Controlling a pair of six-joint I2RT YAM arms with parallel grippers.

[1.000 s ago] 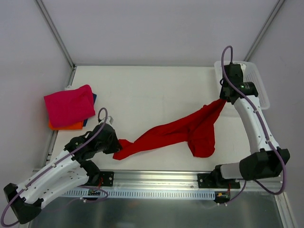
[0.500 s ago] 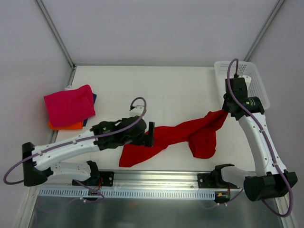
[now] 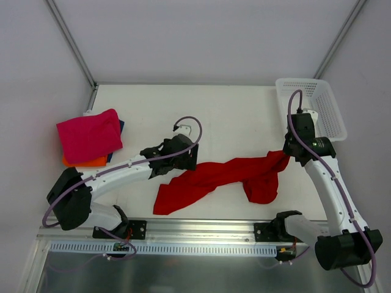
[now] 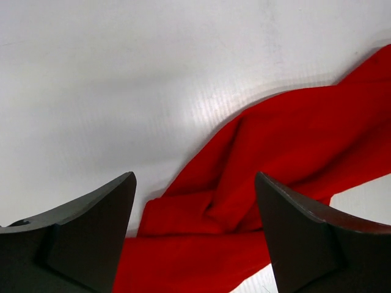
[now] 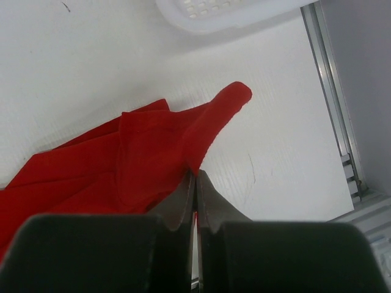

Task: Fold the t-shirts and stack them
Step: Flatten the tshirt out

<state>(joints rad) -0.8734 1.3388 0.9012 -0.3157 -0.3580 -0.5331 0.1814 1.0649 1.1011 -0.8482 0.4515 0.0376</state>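
Note:
A bright red t-shirt (image 3: 226,174) lies bunched in a long twisted band across the near half of the table (image 3: 232,116). My left gripper (image 3: 189,160) hovers over its left part, open. In the left wrist view the left gripper (image 4: 195,177) has its dark fingers (image 4: 91,235) spread wide, with red cloth (image 4: 244,183) below them. My right gripper (image 3: 292,152) is shut on the shirt's right end. In the right wrist view the right gripper (image 5: 195,174) pinches a red fold (image 5: 153,146). A folded magenta t-shirt (image 3: 88,134) lies on orange (image 3: 85,162) and blue (image 3: 120,127) ones at the left.
A white mesh basket (image 3: 314,107) stands at the back right corner, and its rim (image 5: 232,9) shows at the top of the right wrist view. A metal rail (image 3: 195,235) runs along the near edge. Grey walls close in the table's back and sides.
My left gripper let go of the shirt's left end, opened, and swung right and away to the shirt's left part. My right gripper came nearer with its end, so the shirt slackened.

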